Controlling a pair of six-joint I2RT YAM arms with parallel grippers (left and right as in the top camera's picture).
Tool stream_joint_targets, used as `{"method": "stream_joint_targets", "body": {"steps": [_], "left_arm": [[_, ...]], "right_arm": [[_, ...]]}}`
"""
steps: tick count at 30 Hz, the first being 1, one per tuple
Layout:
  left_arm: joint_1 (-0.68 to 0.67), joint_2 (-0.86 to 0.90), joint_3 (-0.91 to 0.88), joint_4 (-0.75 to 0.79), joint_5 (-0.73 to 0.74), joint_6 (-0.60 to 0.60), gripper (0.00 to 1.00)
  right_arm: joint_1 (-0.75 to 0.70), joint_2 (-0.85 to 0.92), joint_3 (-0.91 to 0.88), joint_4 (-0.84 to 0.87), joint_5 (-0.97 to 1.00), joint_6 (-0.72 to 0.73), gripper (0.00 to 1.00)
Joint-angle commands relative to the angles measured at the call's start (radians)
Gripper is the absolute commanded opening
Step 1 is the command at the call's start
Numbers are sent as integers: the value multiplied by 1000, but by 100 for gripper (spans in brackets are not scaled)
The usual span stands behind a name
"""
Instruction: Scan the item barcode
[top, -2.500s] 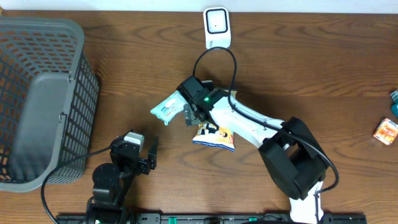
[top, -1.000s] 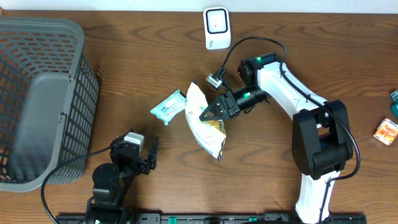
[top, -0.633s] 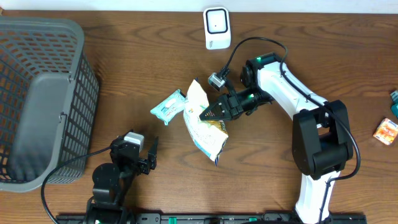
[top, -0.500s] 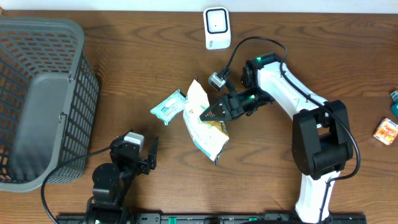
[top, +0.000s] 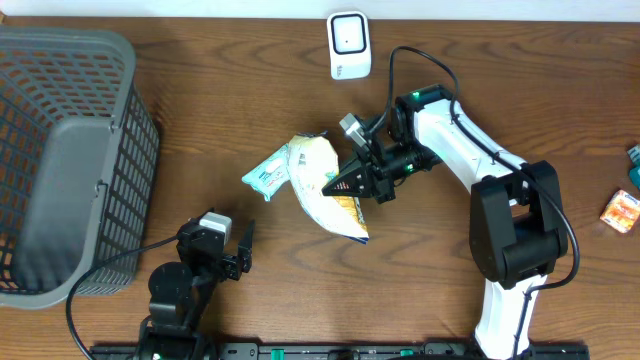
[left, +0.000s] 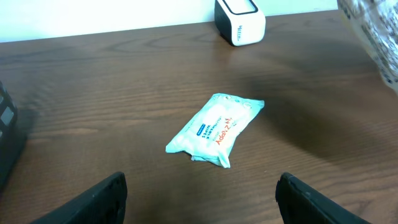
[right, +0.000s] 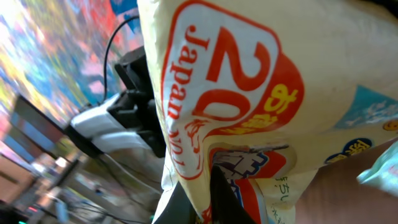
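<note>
Left gripper (left: 200, 198), 7 o'clock — jaws released, idle. Centre: right gripper (top: 338, 184) clenched on snack bag (top: 314, 170), held aloft beside wipes pack (top: 268, 175). Scanner (top: 349, 44), 12 o'clock, well apart — carry bag there, turn barcode face toward window, grip firm.

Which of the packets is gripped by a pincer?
The cream snack bag, shut in the right pincer; the pale blue wipes pack and the small orange packet lie untouched on the table.
</note>
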Motion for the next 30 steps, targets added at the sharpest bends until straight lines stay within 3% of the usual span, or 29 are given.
{"method": "stream_joint_targets", "body": {"steps": [1, 8, 18, 25, 30], "left_arm": [[4, -4, -18, -25, 16, -16, 77], [5, -4, -18, -25, 16, -15, 77], [5, -4, -18, -25, 16, -15, 77], [5, -4, -18, -25, 16, -15, 77], [4, -4, -18, -25, 16, -15, 77]], "right_arm": [[-2, -39, 12, 0, -51, -245, 1], [-7, -45, 74, -1, -51, -332, 1], [-31, -137, 117, -22, -51, -336, 1], [-61, -285, 107, -21, 81, -167, 1], [-62, -394, 27, -19, 164, -151, 1]]}}
